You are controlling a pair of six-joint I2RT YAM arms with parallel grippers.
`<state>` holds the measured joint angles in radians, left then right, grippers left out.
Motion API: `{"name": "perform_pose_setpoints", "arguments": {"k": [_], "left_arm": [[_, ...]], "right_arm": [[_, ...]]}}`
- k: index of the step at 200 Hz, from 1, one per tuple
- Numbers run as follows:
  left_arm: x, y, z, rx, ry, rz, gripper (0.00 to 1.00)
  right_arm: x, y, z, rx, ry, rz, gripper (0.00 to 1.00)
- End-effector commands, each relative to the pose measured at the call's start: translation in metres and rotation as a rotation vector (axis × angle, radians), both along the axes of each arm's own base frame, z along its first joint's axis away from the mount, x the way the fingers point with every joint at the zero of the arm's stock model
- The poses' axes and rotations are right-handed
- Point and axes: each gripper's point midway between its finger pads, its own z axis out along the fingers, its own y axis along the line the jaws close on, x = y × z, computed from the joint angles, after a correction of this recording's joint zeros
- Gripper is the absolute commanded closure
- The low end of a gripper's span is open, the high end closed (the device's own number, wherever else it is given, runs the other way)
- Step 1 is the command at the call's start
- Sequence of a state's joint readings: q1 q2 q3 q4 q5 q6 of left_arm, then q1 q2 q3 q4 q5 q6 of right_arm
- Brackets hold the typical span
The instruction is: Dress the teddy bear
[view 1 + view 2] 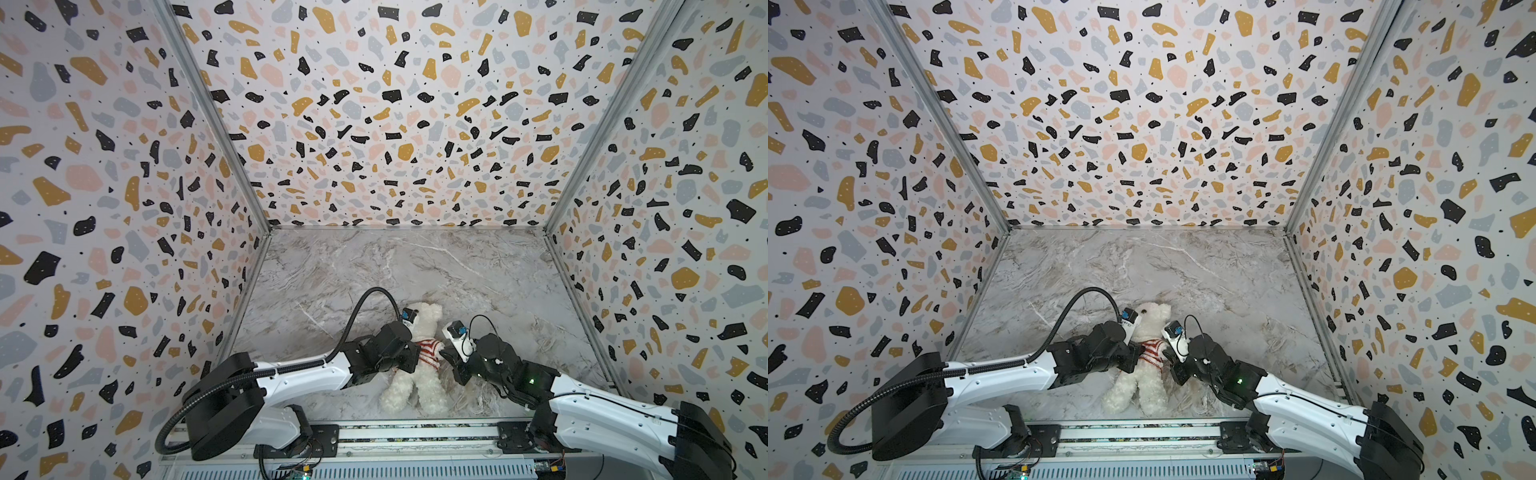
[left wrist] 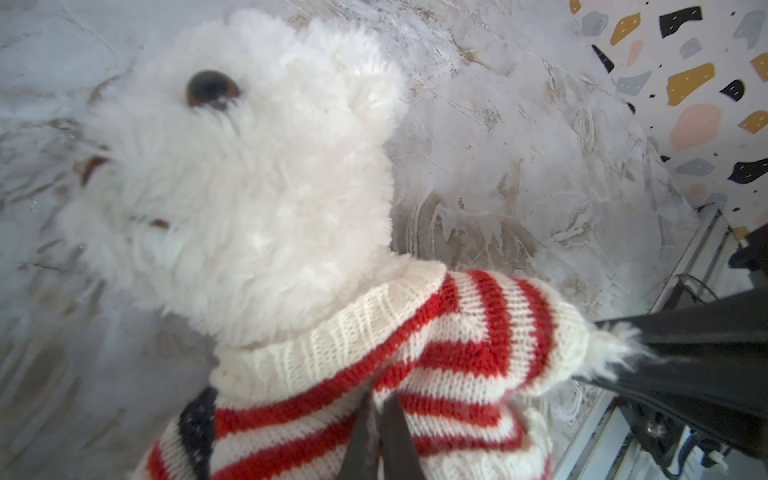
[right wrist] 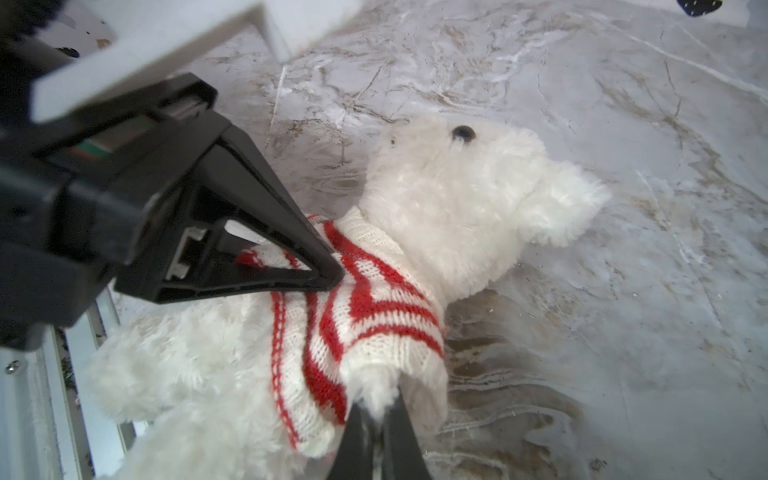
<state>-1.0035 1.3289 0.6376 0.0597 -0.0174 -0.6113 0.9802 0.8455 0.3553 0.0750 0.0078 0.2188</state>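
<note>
no readable text, no labels, numbers or signs

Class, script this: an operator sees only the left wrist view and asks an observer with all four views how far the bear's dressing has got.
Operator: Does the top cover the legs?
Observer: No. In both top views the teddy bear has bare fur legs below the hem.
Operator: What grips the sleeve end?
Observer: The right wrist view shows the right gripper shut on paw fur poking from the cuff of the striped top.
</note>
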Motion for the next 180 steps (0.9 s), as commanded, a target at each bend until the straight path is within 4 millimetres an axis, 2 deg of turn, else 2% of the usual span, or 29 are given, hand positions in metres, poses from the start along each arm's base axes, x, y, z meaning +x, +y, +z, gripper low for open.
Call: {"name": "perform_pose_setpoints", "arguments": {"k": [1,51,88,108,140,180], "left_arm": [[0.004,0.015,0.0,-0.022,0.013,0.065,1.0],[0.018,0.062,-0.018,-0.089,0.078,0.226,1.0],[0.022,0.078,-0.019,-0.076,0.066,0.276,1.0],[0.019,0.076,-0.017,-0.076,0.062,0.248,1.0],[0.006,0.057,-0.009,-0.115,0.064,0.147,1.0],[-0.011,0.038,0.002,-0.134,0.054,0.057,0.75]], "right_arm": [[-0.007,0.001,0.016,0.051,-0.065,0.031,1.0],[-0.013,-0.006,0.017,0.046,-0.11,0.047,1.0],[-0.014,-0.002,0.019,0.04,-0.134,0.069,1.0],[-0.014,0.001,0.019,0.041,-0.137,0.075,1.0],[-0.01,0.004,0.021,0.053,-0.135,0.056,1.0],[0.003,-0.001,0.019,0.046,-0.122,-0.039,1.0]]}}
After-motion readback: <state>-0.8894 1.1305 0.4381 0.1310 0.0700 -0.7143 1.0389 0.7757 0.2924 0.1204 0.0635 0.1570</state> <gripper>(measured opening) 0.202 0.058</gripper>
